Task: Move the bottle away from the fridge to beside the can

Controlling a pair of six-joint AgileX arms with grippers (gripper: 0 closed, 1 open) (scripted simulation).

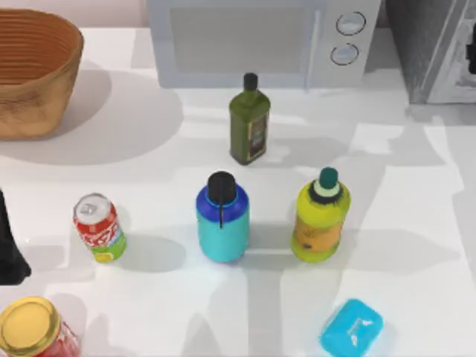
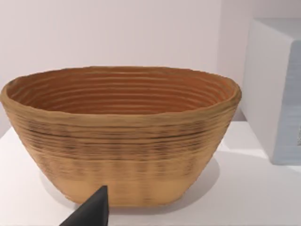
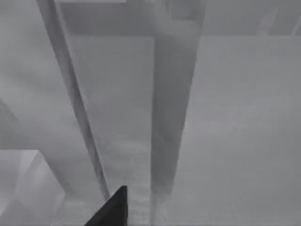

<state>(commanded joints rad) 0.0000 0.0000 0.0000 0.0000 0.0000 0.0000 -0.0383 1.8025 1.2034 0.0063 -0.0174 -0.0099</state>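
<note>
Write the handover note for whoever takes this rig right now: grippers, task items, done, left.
Left arm: parked at the table's left edge, its wrist camera facing the woven basket. Nothing held.
Right arm: wrist camera faces the fridge at the table's far right corner. Nothing held.
Bottle: upright mid-table, between the can to its left and the yellow bottle to its right, clear of both.
Done: nothing; bottle ungrasped.
Left: grasp the bottle, carry it left, set it upright beside the can.
</note>
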